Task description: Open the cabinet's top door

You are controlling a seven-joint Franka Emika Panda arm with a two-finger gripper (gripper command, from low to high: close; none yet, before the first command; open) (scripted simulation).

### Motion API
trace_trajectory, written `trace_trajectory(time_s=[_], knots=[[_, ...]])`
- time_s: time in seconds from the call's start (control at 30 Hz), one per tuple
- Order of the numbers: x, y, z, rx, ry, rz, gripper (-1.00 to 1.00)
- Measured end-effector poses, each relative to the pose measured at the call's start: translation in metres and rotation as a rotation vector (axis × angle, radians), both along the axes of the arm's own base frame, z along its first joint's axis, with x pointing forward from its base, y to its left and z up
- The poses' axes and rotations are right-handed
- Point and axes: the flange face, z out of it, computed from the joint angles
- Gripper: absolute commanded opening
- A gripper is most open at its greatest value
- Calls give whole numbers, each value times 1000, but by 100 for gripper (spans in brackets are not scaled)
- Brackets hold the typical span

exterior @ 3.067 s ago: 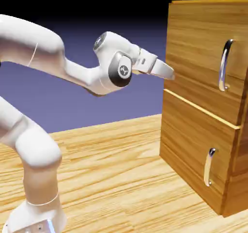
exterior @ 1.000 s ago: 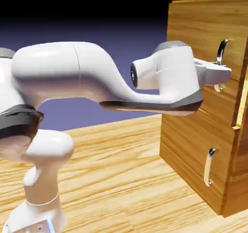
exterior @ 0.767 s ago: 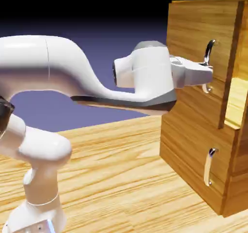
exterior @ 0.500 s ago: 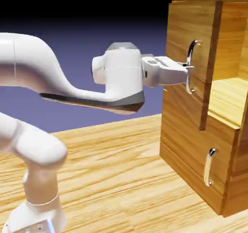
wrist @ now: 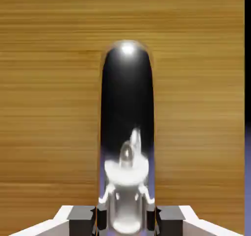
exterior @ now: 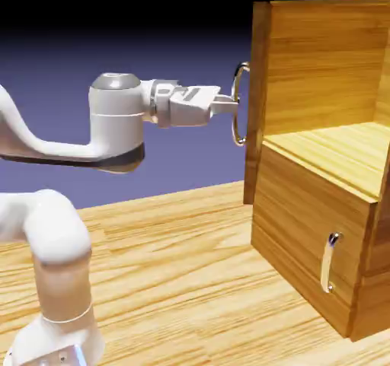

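Grip: my gripper (exterior: pixel 228 104) is clamped on the long silver handle (exterior: pixel 238 103); in the hand view the chrome bar (wrist: pixel 127 132) fills the gap, with a grey fingertip (wrist: pixel 81 215) pressed against each side of it.
Top door: the top door (exterior: pixel 257 102) stands swung partly out from the cabinet (exterior: pixel 320 227), edge-on in the exterior view, at about 3 o'clock from my wrist. The upper compartment (exterior: pixel 335 83) lies open behind it, at 3 o'clock from the panel.
Lower panel: the shorter door (exterior: pixel 305 235) with its small handle (exterior: pixel 328 262) sits shut at about 5 o'clock from my hand. It is not my concern.
Progress: I judge the opening only partly done.
Doing it well: since more swing is wanted, I should follow the hinge's arc, not a straight pull, letting my wrist turn with the panel so the bar does not twist between my fingers.
Risk: a straight pull could make the smooth bar slide in my hold.
Release: ideally I part my fingers first, then back off squarely from the handle.
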Motion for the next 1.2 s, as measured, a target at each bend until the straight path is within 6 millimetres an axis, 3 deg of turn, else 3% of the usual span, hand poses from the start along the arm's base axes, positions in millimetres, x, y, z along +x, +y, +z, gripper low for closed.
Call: trace_trajectory(time_s=[0.4,0.67,0.93,1.2], knots=[[-43,86,0,1,0,-232,-100],[-62,155,0,1,0,-406,-100],[-68,239,0,1,0,-608,-100],[-59,314,0,2,0,-790,-100]])
